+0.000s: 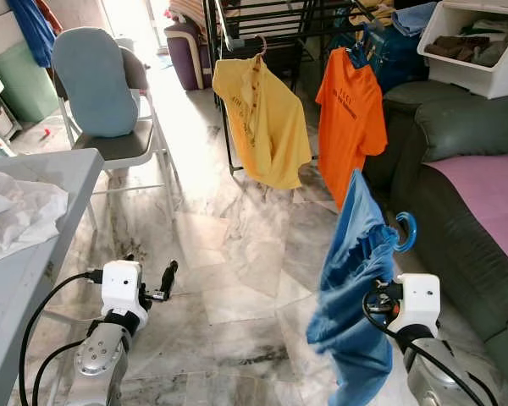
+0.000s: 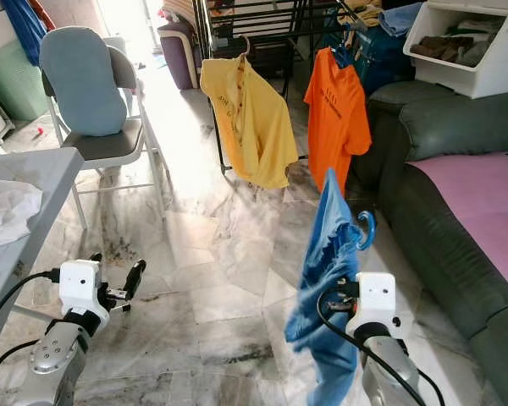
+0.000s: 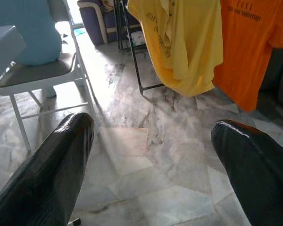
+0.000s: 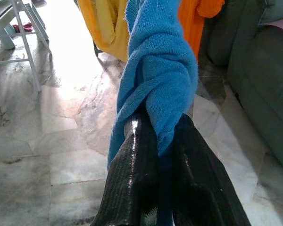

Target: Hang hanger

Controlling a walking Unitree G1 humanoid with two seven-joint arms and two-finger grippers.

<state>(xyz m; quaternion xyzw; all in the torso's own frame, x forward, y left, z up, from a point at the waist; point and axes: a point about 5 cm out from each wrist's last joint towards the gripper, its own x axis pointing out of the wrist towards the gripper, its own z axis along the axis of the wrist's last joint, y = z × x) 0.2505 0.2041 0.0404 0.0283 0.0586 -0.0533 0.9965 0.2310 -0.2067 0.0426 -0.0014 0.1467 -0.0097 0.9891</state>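
Blue curved plastic hanger hook (image 1: 405, 230) tops bunched blue knit garment (image 1: 352, 279), pinched by right gripper (image 4: 161, 141); left gripper (image 3: 151, 155) spread wide.

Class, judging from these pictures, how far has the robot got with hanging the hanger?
Done: a yellow shirt and an orange shirt already hang on the rack. In hand: the right gripper clamps a blue garment on a blue hanger. Left: carrying it to the rack. The left gripper is open.

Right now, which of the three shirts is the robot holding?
The blue shirt, pinched in the right gripper. The yellow shirt and orange shirt already hang on the rack.
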